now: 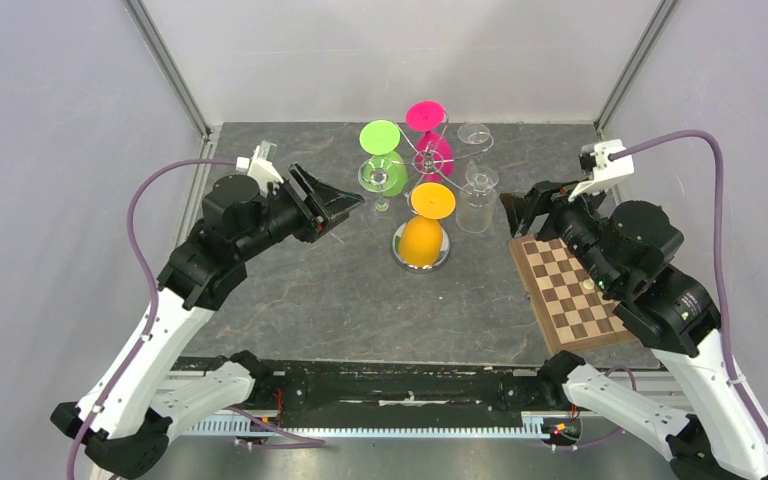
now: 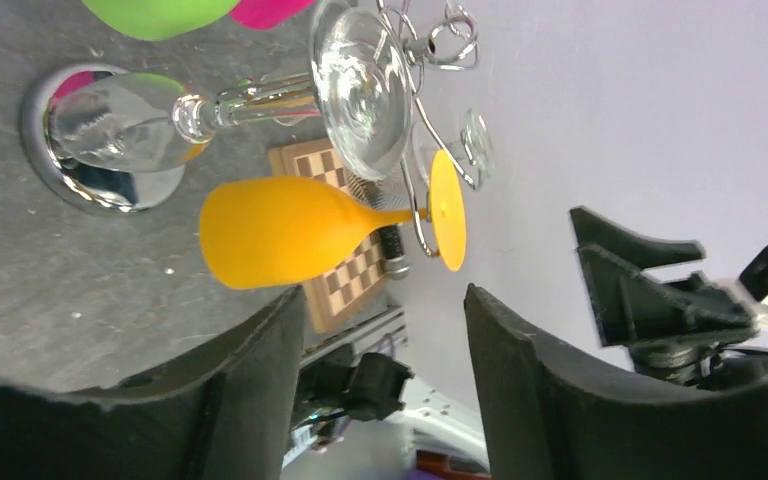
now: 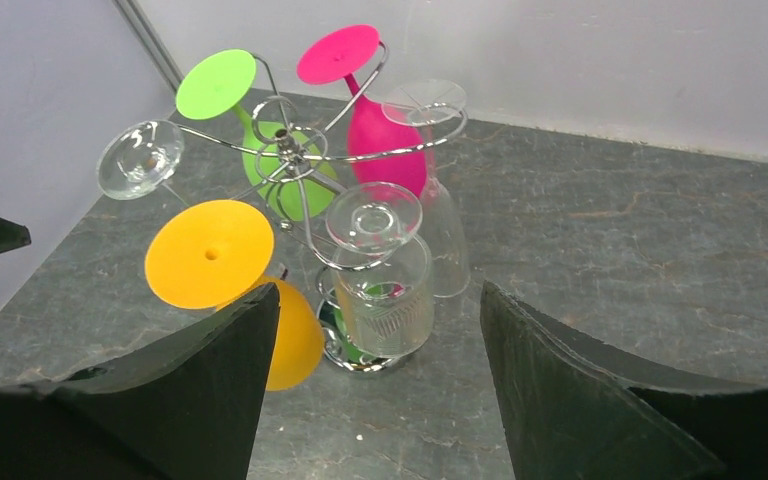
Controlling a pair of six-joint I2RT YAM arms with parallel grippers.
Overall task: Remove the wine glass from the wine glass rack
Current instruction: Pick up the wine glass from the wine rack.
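- Toward the far edge of the table point(image 1: 290, 290), midway between its left and right edges, stands one wine glass rack point(image 3: 287, 150). It is shiny chrome wire with a round mirrored base, a thin central post and curled arms spreading at the top.
- Six wine glasses hang from those arms, feet up and bowls down: three coloured and three clear.
- Coloured: one opaque orange wine glass point(image 1: 421, 240) on the near side, its bowl low by the base; one lime-green wine glass point(image 1: 380, 135) at the far left; one magenta wine glass point(image 1: 426, 114) at the far side.
- Clear: one ribbed clear wine glass point(image 1: 476, 208) on the right, one plain clear wine glass point(image 1: 474, 133) behind it, and one small clear wine glass point(image 1: 380, 178) on the left, just by the green one.
- One brown-and-cream chequered wooden board point(image 1: 570, 295) lies towards the near right corner, under the right arm.
- Two hands flank the rack, both clear of it: the left hand point(image 1: 345, 212) is released and empty, and the right hand point(image 1: 513, 215) is likewise spread, grasping nothing.
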